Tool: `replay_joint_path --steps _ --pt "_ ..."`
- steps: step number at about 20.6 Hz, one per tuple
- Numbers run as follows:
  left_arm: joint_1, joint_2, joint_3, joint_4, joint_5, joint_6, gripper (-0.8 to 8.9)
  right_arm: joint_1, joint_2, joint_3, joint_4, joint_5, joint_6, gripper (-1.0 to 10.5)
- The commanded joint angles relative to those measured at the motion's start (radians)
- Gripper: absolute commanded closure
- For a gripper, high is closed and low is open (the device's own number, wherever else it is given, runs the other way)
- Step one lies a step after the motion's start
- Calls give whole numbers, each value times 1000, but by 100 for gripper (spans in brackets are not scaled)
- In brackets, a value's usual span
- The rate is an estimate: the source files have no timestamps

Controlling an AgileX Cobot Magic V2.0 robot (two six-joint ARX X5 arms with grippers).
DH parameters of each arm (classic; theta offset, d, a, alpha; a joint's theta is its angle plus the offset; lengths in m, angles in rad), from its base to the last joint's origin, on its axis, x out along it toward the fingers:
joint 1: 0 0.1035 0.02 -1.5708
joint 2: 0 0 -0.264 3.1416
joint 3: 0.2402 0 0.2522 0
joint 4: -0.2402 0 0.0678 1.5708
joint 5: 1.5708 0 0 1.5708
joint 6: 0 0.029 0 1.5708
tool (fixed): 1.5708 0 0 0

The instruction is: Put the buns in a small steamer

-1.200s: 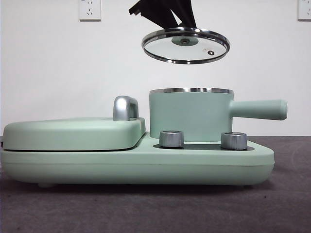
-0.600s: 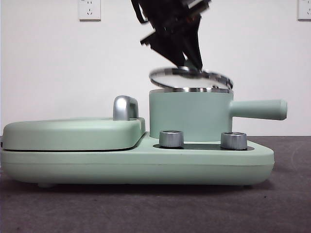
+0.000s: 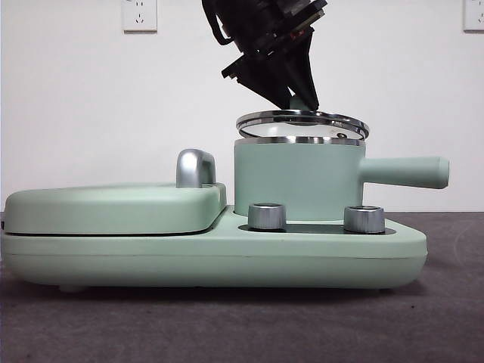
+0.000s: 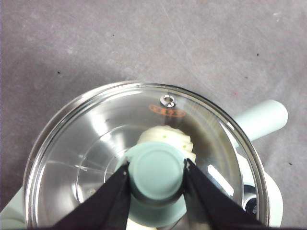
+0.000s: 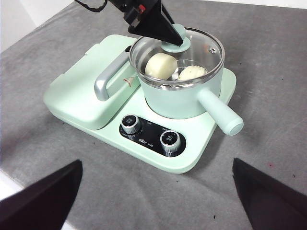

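Note:
The small steamer is a mint-green pot standing on the right half of the cooker, its straight handle pointing right. My left gripper comes down from above and is shut on the green knob of the glass lid. The lid lies at the pot's chrome rim, slightly tilted. Through the glass I see the buns inside the pot: a smooth one and a ribbed one with green dots. My right gripper hangs open, well back from the cooker, holding nothing.
The flat mint-green griddle lid with its chrome handle fills the cooker's left half. Two chrome dials stand on the base in front of the pot. Grey cloth covers the table.
The left gripper has lowered the glass lid from high above the pot down to its rim. The pot and cooker have stayed put.

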Motion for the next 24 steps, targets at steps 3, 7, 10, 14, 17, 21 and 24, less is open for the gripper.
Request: replay_joint_path --steps 3,7,10,14,17,21,24 --pt "-6 56 29 -18 19 34 773 9 3 6 10 2 3 447" --pt "-3 50 37 -11 19 35 462 9 3 6 10 1 4 447" --pt "6 23 72 -37 19 19 401 9 3 6 10 1 5 447" --pt "12 -72 98 -122 18 -3 371 9 3 6 10 1 5 447" --pt "12 -164 99 -265 18 -48 344 9 3 6 10 1 4 447" --pt "-3 -296 99 -439 27 -127 345 9 3 6 10 -8 3 447" --pt "-16 -410 94 -502 27 -156 348 9 3 6 11 -38 2 447"
